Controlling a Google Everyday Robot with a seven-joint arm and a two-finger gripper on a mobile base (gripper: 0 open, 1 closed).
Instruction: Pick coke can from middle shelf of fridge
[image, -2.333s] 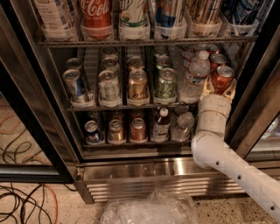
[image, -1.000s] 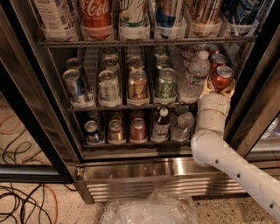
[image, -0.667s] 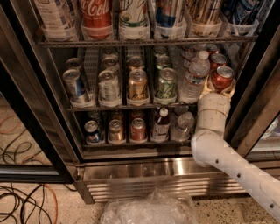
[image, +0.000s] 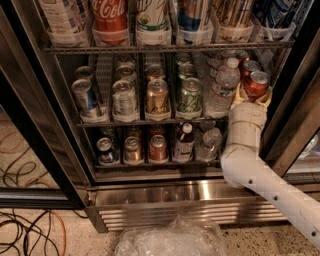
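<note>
The fridge (image: 165, 197) stands open in front of me. The coke can (image: 256, 83), red with a silver lid, stands at the front of the far-right lane of the middle shelf (image: 135, 121). More red cans (image: 248, 66) queue behind it. My gripper (image: 254, 95) is at this can, reaching in from below on the white arm (image: 246, 135). The gripper's fingers hide part of the can's lower half.
A water bottle (image: 221, 87), a green can (image: 189, 96), a gold can (image: 157, 97) and silver cans fill the other lanes. A large Coca-Cola can (image: 110, 15) is on the top shelf. The black door frame (image: 295, 110) is close on the right. Crumpled plastic (image: 170, 240) and cables (image: 25, 235) lie on the floor.
</note>
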